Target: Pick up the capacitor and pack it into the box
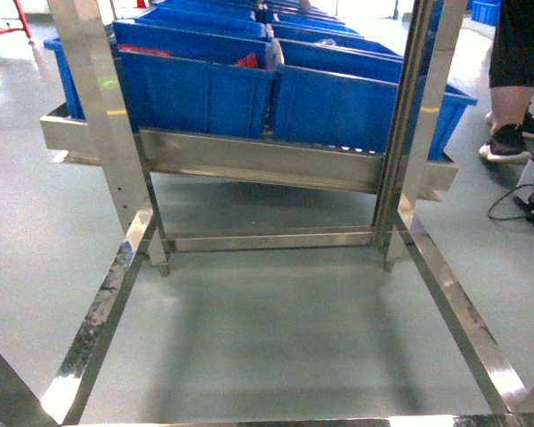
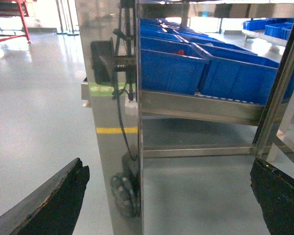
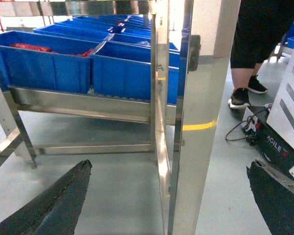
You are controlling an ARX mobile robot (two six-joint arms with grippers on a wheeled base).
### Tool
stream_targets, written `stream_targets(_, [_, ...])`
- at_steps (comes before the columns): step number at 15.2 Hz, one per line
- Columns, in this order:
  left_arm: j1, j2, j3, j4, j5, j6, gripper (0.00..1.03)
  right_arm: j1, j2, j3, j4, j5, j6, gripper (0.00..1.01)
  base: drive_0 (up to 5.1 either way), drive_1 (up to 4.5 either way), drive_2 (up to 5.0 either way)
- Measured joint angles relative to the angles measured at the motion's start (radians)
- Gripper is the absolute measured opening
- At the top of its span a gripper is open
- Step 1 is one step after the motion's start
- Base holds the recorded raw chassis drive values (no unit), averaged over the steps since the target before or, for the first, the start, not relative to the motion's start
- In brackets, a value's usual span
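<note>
Large blue plastic bins (image 1: 205, 89) are carried in rows on a stainless steel rack (image 1: 258, 165); the left end effector (image 2: 157, 196) and right end effector (image 3: 166, 196) are held wide open, gripping nothing; the box cannot be seen; a person's black-shod feet (image 1: 507, 142) stand far right.

Red contents (image 1: 247, 60) of the blue bins (image 1: 196, 84) too small to identify

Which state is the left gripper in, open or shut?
Open: in the left wrist view the left gripper has its two dark fingers at opposite edges, bare floor between, holding nothing.
</note>
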Motion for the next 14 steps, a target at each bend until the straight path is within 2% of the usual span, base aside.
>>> stream_targets(14, [0.000,0.000,0.000,0.000,0.000,0.000,0.98,0.000,0.000,0.000,0.000,0.000,0.000,0.98,0.0,0.00,0.0])
